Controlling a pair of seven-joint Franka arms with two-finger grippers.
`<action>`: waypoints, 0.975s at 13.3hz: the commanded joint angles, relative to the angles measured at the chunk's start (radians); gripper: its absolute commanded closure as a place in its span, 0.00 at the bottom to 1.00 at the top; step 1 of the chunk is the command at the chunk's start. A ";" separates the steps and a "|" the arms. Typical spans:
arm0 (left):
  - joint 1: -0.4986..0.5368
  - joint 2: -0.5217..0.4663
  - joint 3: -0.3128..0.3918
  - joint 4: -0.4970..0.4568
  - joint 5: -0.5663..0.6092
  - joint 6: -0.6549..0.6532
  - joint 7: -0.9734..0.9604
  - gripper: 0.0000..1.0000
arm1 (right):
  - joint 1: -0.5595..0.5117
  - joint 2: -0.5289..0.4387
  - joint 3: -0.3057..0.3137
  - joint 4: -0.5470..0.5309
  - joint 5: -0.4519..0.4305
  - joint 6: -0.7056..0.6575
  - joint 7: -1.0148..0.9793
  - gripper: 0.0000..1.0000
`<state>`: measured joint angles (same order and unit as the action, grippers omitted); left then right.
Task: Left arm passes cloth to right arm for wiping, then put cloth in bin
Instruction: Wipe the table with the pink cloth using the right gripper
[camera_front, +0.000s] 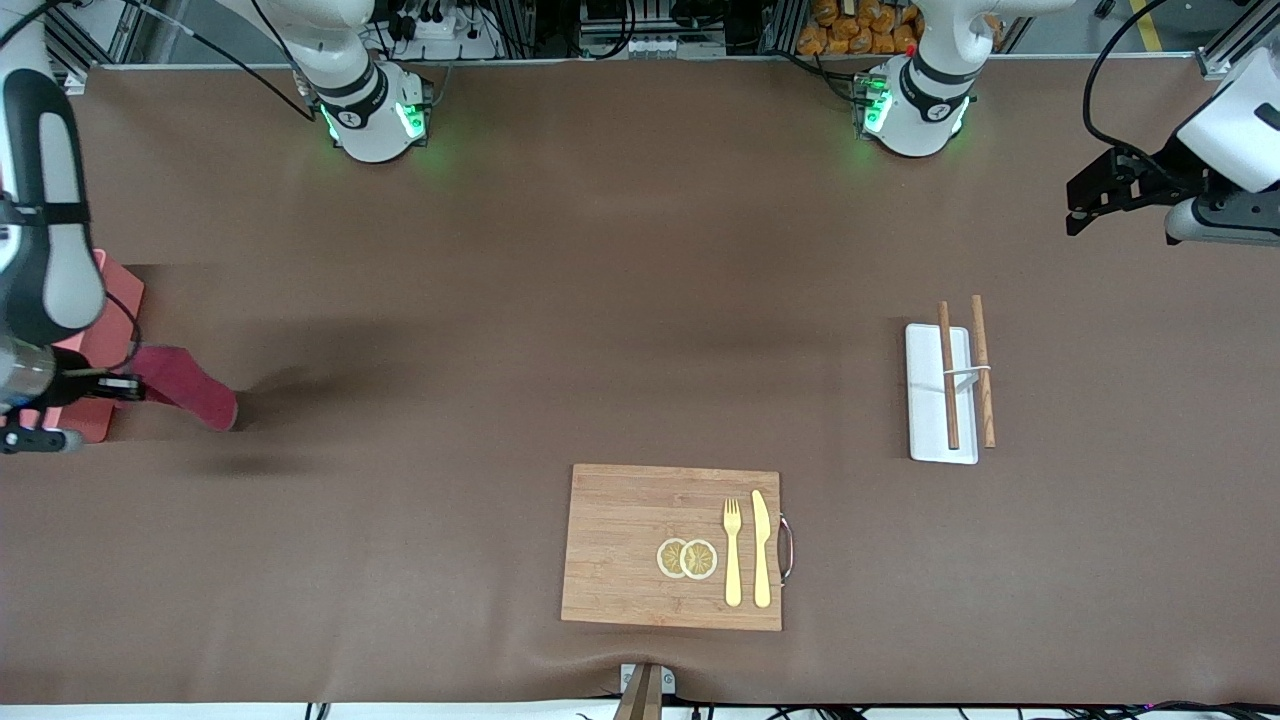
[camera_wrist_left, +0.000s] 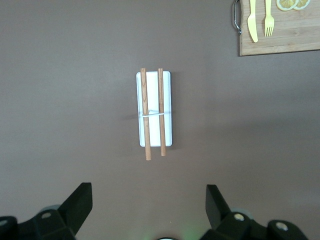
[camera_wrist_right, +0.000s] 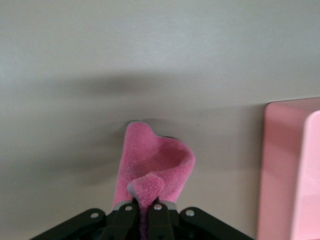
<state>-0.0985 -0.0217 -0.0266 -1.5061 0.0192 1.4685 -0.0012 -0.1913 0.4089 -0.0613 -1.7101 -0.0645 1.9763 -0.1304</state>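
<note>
While two white jointed arms rise from green-lit bases along the table's top edge in the front view, the right arm (camera_front: 45, 200) has its black right gripper (camera_front: 105, 387) pinched shut on one dark pink-red soft cloth (camera_front: 190, 387), which trails down onto the brown table cover (camera_front: 500, 300) just beside the pink-red rectangular plastic bin (camera_front: 110, 300) at the right arm's end. The left arm (camera_front: 1235, 130) waits at its own end, its black left gripper (camera_front: 1085, 205) hanging empty above the cover. Nearer the camera lies one rectangular bamboo board (camera_front: 620, 545) with a metal handle, carrying two round lemon slices (camera_front: 687, 558), one yellow fork (camera_front: 732, 550) and one yellow knife (camera_front: 761, 548). One flat white tray (camera_front: 925, 400) holds two brown wooden chopsticks (camera_front: 947, 375).

From the left wrist view, two black fingers (camera_wrist_left: 77, 205) stand wide apart with nothing between them, over the tray (camera_wrist_left: 167, 135) with its two chopsticks (camera_wrist_left: 145, 115); the board's corner (camera_wrist_left: 285, 42) shows too.

From the right wrist view, the closed jaws clamp a folded edge of the fleecy cloth (camera_wrist_right: 152, 162), grey showing along its rim; the bin's smooth wall (camera_wrist_right: 280, 170) stands just beside it. No writing is readable anywhere.
</note>
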 joint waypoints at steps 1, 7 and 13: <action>0.013 0.012 -0.015 -0.005 -0.012 0.006 -0.023 0.00 | 0.087 -0.001 0.000 -0.020 0.017 0.001 0.183 1.00; 0.029 0.025 -0.013 -0.028 -0.045 0.096 -0.094 0.00 | 0.292 -0.004 0.000 -0.042 0.181 -0.025 0.562 1.00; 0.029 0.008 -0.013 -0.072 0.002 0.128 -0.094 0.00 | 0.386 -0.030 0.000 -0.030 0.250 -0.078 0.736 1.00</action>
<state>-0.0771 0.0132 -0.0283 -1.5584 -0.0018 1.5871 -0.0814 0.2081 0.4090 -0.0503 -1.7402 0.1625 1.9409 0.6028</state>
